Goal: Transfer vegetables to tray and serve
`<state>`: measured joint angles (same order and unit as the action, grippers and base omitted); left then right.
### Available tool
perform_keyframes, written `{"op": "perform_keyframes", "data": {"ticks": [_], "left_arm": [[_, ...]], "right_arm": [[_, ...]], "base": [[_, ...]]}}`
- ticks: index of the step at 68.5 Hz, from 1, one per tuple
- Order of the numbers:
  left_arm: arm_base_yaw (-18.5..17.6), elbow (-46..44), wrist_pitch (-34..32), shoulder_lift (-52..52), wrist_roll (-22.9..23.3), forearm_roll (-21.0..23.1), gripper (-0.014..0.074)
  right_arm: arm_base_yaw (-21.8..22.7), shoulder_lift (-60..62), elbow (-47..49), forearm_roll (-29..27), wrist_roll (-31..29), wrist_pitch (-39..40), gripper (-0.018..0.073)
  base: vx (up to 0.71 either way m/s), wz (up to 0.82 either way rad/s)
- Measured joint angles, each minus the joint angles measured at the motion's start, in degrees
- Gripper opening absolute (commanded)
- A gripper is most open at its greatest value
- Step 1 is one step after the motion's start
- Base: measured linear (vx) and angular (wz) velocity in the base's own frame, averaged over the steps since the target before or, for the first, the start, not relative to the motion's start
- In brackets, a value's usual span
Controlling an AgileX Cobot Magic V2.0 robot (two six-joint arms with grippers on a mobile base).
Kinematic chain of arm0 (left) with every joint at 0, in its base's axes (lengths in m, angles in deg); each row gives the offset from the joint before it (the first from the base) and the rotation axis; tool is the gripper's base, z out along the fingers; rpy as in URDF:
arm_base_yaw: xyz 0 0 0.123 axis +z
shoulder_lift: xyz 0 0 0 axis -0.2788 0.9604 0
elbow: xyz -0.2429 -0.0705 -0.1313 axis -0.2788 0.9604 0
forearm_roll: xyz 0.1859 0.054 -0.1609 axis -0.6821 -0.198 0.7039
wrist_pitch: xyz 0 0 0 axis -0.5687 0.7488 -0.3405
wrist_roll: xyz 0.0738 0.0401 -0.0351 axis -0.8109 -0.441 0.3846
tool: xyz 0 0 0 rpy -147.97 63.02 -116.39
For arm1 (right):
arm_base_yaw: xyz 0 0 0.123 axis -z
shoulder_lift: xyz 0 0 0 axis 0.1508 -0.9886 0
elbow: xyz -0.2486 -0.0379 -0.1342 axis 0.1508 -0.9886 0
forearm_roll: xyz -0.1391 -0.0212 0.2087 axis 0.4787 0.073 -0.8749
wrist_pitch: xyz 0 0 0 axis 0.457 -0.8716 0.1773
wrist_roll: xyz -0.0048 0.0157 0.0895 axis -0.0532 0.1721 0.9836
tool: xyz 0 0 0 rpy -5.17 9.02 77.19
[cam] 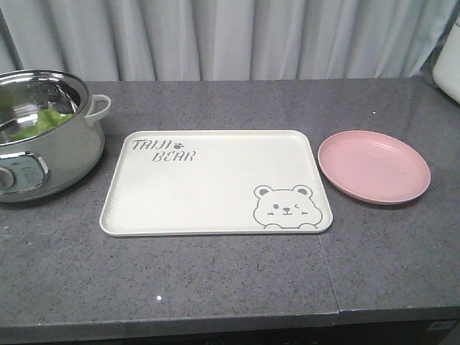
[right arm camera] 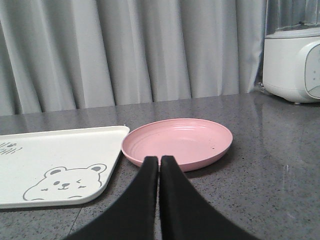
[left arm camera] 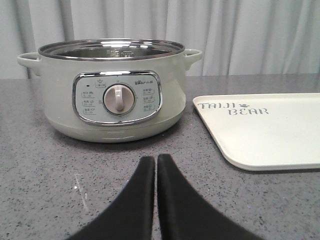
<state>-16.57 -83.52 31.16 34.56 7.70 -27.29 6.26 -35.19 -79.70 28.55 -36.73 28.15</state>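
Your left claw [left arm camera: 156,160] has both fingers pressed together, gripping nothing. It sits low near the grey surface [cam: 215,287] and faces the dial of the electric pot [left arm camera: 112,95]. Your right claw [right arm camera: 159,161] is likewise closed on nothing and points at the pink plate [right arm camera: 177,142]. The vegetables [cam: 39,123] lie inside the pot, at the surface's left end in the front view. Only a patch of green leaf shows below the steel rim. The tray [cam: 201,194] lies flat mid-surface between pot and plate, near both, touching neither. A white appliance [right arm camera: 292,65] stands at far right, before the curtain [cam: 237,36].
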Motion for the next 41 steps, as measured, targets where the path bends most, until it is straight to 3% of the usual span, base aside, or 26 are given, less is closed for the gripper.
{"op": "perform_keyframes", "data": {"ticks": [41], "left_arm": [[0.0,0.0,0.0,0.0,0.0,0.0,-0.0006]], "right_arm": [[0.0,0.0,0.0,0.0,0.0,0.0,-0.0002]], "base": [[0.01,0.0]]}}
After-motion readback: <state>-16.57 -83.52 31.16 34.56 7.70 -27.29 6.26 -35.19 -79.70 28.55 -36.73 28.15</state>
